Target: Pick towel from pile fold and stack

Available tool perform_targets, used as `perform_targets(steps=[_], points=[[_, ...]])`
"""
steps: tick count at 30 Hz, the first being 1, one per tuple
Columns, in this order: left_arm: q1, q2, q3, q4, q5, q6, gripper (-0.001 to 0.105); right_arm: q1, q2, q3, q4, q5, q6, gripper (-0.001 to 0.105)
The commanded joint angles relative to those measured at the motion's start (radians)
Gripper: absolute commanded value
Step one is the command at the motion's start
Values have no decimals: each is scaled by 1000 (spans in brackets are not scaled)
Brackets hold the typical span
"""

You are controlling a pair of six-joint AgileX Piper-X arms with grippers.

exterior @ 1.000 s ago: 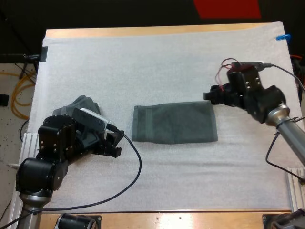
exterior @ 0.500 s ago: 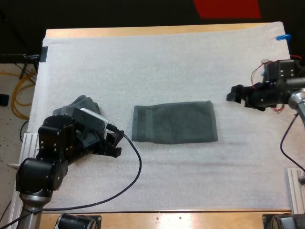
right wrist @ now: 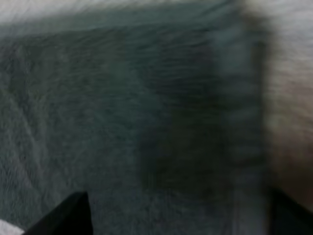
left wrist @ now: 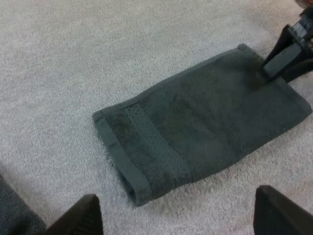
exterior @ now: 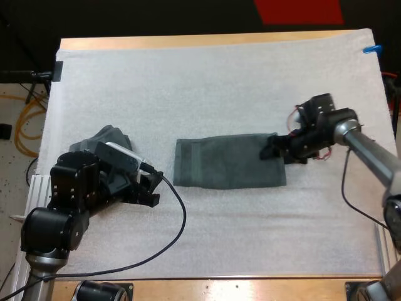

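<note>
A dark grey-green towel [exterior: 229, 162] lies folded flat in the middle of the mat, also seen as the folded towel [left wrist: 200, 125] and, blurred and close, the towel [right wrist: 146, 122]. My right gripper [exterior: 274, 149] is down at its right end by the far corner, open, with the fingers [right wrist: 63, 215] spread over the cloth. From the left wrist camera the right gripper [left wrist: 281, 56] touches that corner. My left gripper [exterior: 148, 188] is open, its fingers [left wrist: 78, 218] apart, just left of the towel. A crumpled towel [exterior: 106, 138] lies behind my left arm, partly hidden.
The white mat [exterior: 207, 75] covers the table; its far half and the strip in front of the folded towel are bare. The mat's left edge runs close to the crumpled towel.
My right gripper swung out to the right, then came back left and down onto the folded towel's right end. The left arm and both towels have not moved.
</note>
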Motion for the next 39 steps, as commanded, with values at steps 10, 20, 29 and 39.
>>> perform_targets(steps=[10, 20, 29, 39], points=[[-3, 1, -3, 1, 0, -10, 63, 62, 25, -2, -22, 59, 46, 16], [-3, 1, -3, 1, 0, -10, 63, 59, -90, -2, 172, 628, -94, 1], [-3, 1, -3, 1, 0, -10, 63, 59, -225, -2, 271, 1189, -255, 1], [-3, 1, -3, 1, 0, -10, 63, 103, -218, -2, 204, 406, 86, 1]])
